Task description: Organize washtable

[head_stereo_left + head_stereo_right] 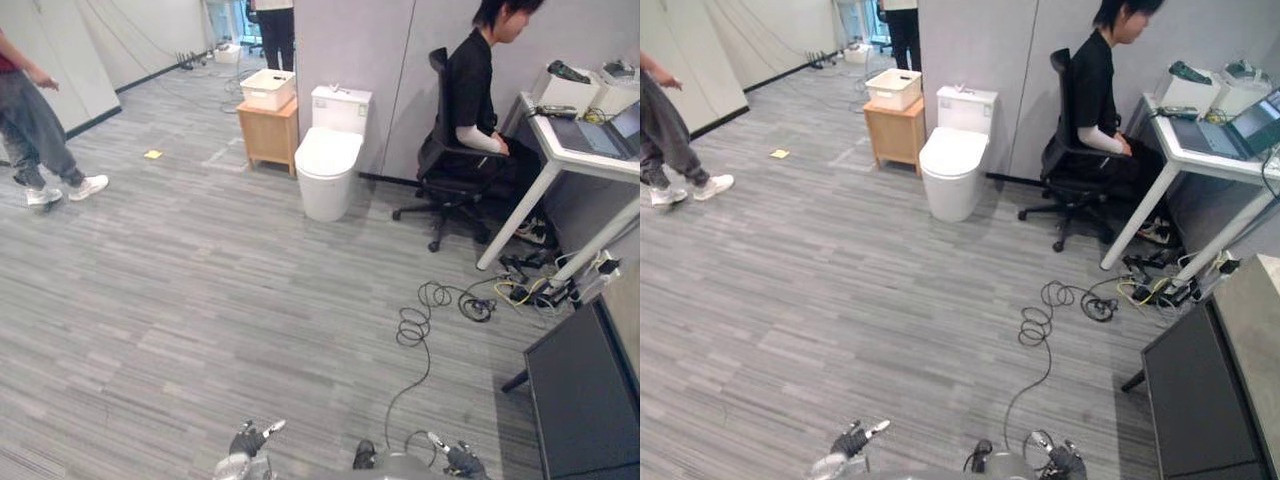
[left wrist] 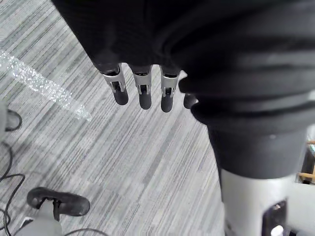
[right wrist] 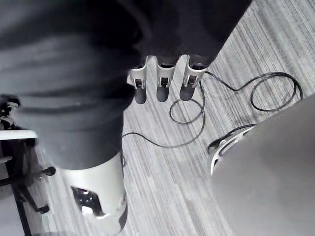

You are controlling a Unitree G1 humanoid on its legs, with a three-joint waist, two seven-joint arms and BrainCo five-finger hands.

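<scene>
A low cabinet point(image 1: 1195, 400) with a flat, matte dark front and a pale, stone-like slab top stands well to the right of the toilet point(image 1: 328, 160) and nearer the robot. I cannot tell whether it is the washtable. The right eye view shows a broad wedge of that top; in the left eye view it is a thin sliver.

The left hand point(image 1: 248, 440) and right hand point(image 1: 462, 458) hang low, well in front of the toilet. In each wrist view the fingers point(image 2: 142, 93) point(image 3: 161, 86) are straight and side by side, holding nothing, over the floor point(image 1: 200, 300), which is grey with fine stripes.

The toilet is glossy white and rounded, with its lid down and a boxy cistern behind. Just to its left is a square, light wooden side table point(image 1: 268, 135) carrying a white plastic bin point(image 1: 267, 88). To its right a person point(image 1: 470, 90) in black sits on a black wheeled office chair point(image 1: 455, 185) at a white, slant-legged desk point(image 1: 560, 150) with an open laptop point(image 1: 600, 135). Far to the toilet's left another person point(image 1: 35, 130) walks in white shoes, and a small yellow note point(image 1: 152, 154) lies on the floor between them.
</scene>
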